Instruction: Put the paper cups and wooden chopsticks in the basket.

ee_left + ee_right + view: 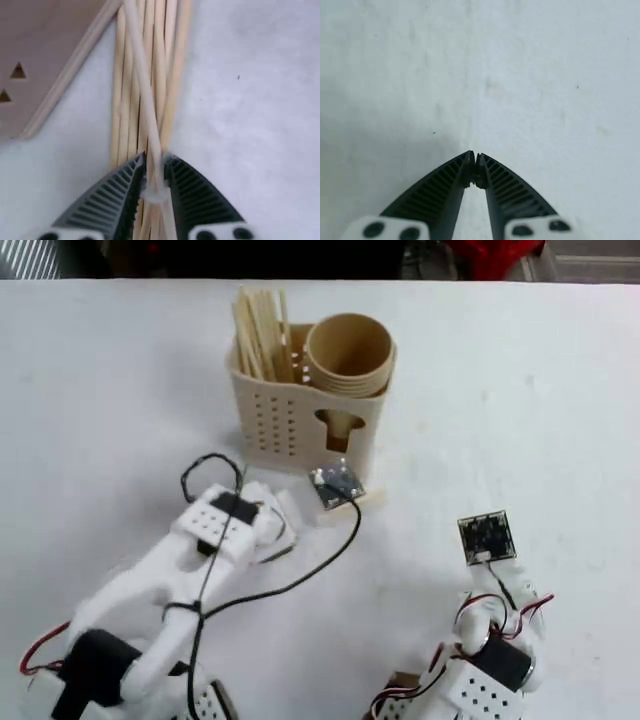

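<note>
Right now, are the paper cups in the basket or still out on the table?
In the basket. The high view shows the stacked paper cups standing upright, mouth up, inside one side of the basket.

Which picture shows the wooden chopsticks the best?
The left wrist view: the chopsticks lie close up on the table, one pinched in the left pincer. The high view shows other chopsticks standing in the basket, farther off. The right wrist view faces the table and the shut right pincer.
</note>
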Tool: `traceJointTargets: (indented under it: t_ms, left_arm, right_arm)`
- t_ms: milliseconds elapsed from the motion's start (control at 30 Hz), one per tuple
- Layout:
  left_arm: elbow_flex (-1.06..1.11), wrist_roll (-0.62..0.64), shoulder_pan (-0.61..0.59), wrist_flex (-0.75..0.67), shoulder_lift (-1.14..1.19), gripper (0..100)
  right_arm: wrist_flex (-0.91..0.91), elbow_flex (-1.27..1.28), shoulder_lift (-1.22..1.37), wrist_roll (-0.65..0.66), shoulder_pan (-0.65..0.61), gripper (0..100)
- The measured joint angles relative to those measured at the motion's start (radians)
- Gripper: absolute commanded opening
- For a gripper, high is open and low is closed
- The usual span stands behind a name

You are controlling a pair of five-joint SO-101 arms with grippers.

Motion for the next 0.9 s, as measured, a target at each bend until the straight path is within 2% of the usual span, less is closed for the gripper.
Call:
traceJointTargets:
  t_ms: [300,433,600,900]
  left_arm:
    - [0.037,0.002,0.000,-0.014,-0.038,8]
    - [0.037,0.002,0.000,-0.038,-0.003,5]
    - [0.034,0.002,0.000,-0.048,0.041,10]
    - [0.028,0.002,0.000,-0.014,-0.028,10]
  right_arm:
    - [0.000,0.000,0.000,0.000,0.000,1.8]
    - [0.000,0.000,0.000,0.000,0.000,1.8]
    - [0.000,0.000,0.000,0.000,0.000,1.8]
    - [0.000,0.000,0.000,0.000,0.000,1.8]
